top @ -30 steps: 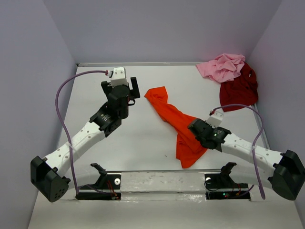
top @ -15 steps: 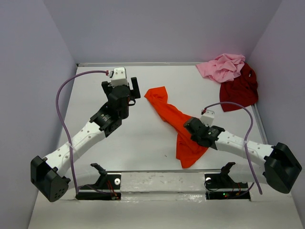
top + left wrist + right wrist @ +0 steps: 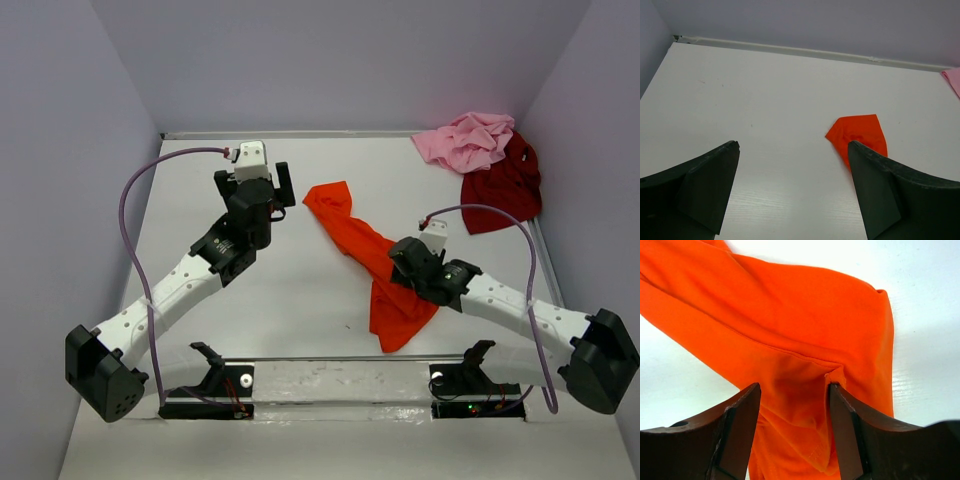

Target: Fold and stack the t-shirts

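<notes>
One orange t-shirt (image 3: 360,240) lies rumpled on the table (image 3: 290,290), its long axis running far left to near right. Nearer, the right gripper (image 3: 795,392) hovers over its near half, jaws parted, pinching nothing. The left gripper (image 3: 792,146), spread wide, sits left of its far end. The pink t-shirt (image 3: 465,140) and the dark red t-shirt (image 3: 503,190) are heaped far right.

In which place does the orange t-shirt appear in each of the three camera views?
Top external: the orange t-shirt lies diagonally near mid-picture, partly under the right hand.
Left wrist: only its pointed end shows, right of centre.
Right wrist: it fills most of the picture.
Shared landmark: the white table, seen around the shirt in every view.
</notes>
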